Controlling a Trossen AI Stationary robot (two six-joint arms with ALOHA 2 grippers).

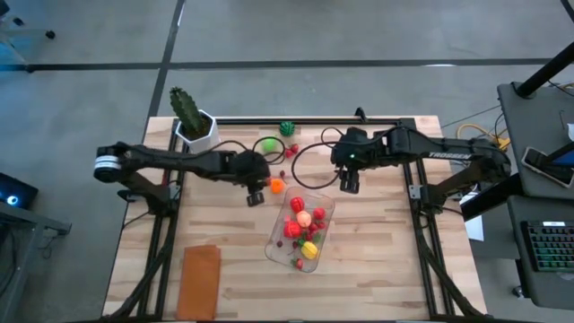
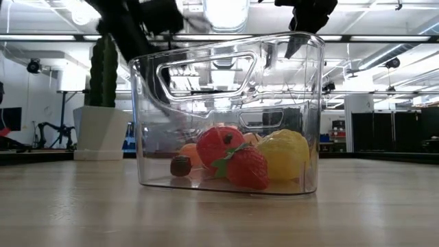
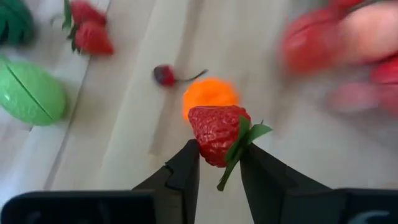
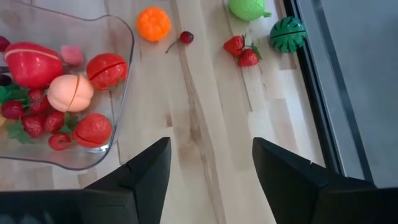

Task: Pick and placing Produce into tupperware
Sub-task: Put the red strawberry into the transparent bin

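My left gripper (image 3: 219, 163) is shut on a red toy strawberry (image 3: 217, 132), just left of the orange fruit (image 1: 276, 186) and of the clear tupperware (image 1: 316, 199). The tupperware rests on its base and holds several red, peach and yellow pieces (image 2: 236, 159). My right gripper (image 4: 210, 167) is open and empty above bare wood near the tupperware's far right corner (image 4: 127, 38). On the table behind lie a cherry (image 4: 185, 37), two strawberries (image 4: 241, 51), a light green fruit (image 1: 267, 145) and a dark green melon (image 4: 288, 34). My left gripper pinches the strawberry between its two fingers, which close on the opposite sides of its leafy end (image 3: 239, 140). The green stem (image 3: 227, 174) hangs back into the gap between the fingers. The red tip sticks out past the fingertips, clear of the wood.
A tall green cactus in a white pot (image 1: 193, 121) stands at the far left corner. A flat orange-brown rectangle (image 1: 201, 280) lies near the near left edge. A black cable (image 1: 309, 161) loops over the far middle of the table. Bare wood lies right of the tupperware.
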